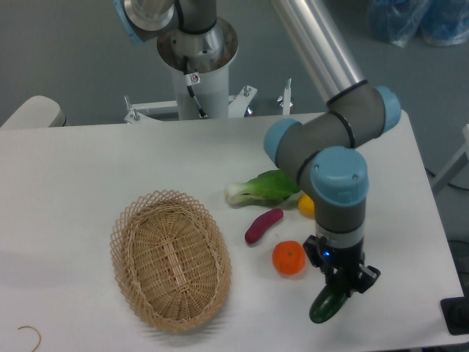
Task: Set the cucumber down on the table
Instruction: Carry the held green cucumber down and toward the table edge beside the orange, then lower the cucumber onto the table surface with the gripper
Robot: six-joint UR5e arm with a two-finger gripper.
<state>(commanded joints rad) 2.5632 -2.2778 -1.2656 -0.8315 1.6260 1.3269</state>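
The dark green cucumber (325, 303) is at the front right of the white table (73, 176), its lower end over the tabletop; I cannot tell whether it touches. My gripper (344, 284) points down at a slant and its fingers are shut on the cucumber's upper end. The cucumber tilts down to the left below the fingers. The arm's wrist hides the cucumber's top part.
An oval wicker basket (171, 258) lies empty at the front left. An orange (289, 257) sits just left of the gripper. A purple sweet potato (263, 224), a bok choy (262, 188) and a yellow vegetable (305, 205) lie behind. The table's front edge is close below the cucumber.
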